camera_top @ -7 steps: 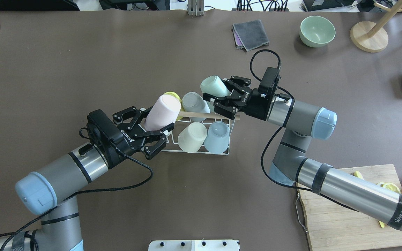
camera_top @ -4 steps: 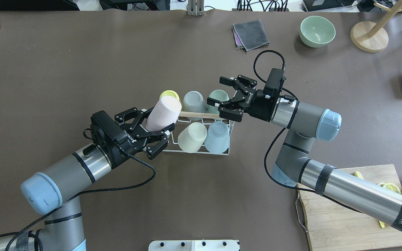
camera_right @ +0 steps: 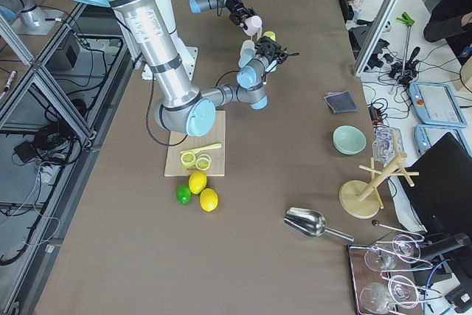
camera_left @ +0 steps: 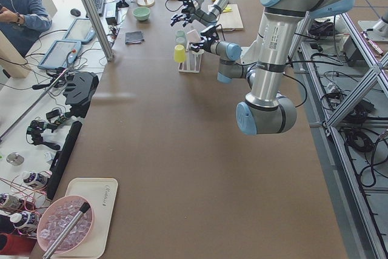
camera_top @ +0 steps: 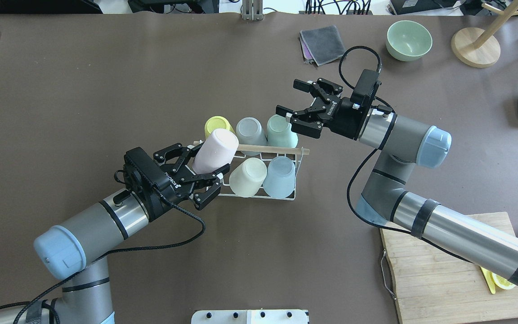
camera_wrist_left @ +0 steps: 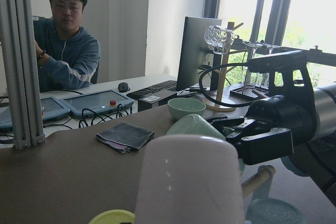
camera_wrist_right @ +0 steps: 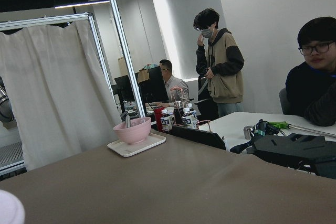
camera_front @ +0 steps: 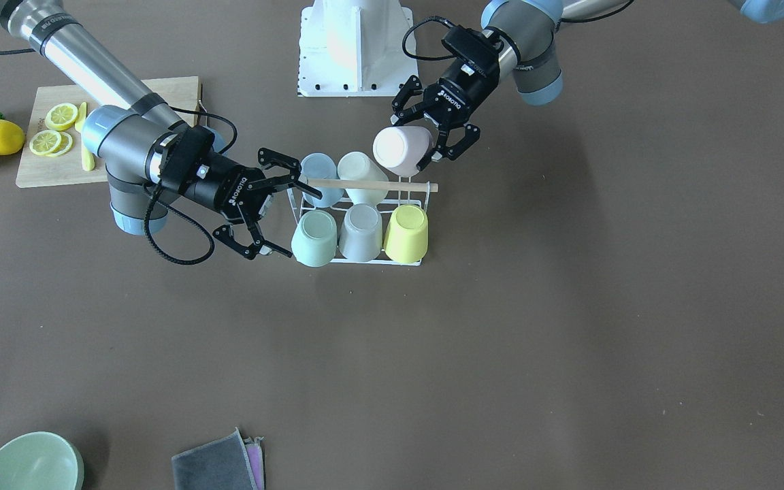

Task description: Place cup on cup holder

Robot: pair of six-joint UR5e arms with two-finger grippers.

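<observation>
On left gripper (camera_top: 206, 160), jaws pinching pale pink tumbler cup (camera_top: 212, 145). The cup is tilted, closed base pointing up and away from the wrist. It hangs over robot-side left corner of white wire cup holder with wooden rod handle (camera_top: 265, 148), which stands on brown worktop (camera_top: 106, 90). Contact with a peg: cannot tell. Five other cups (camera_top: 246, 176) sit inverted on holder. On right gripper (camera_top: 293, 98), jaws spread wide, just beyond mint-green cup (camera_top: 279, 128).

The pink cup (camera_top: 212, 150), yellow cup (camera_top: 215, 124), mint cup (camera_top: 279, 130) and blue cup (camera_top: 280, 176) show against a white rack (camera_top: 263, 148) and brown desk (camera_top: 106, 90).
</observation>
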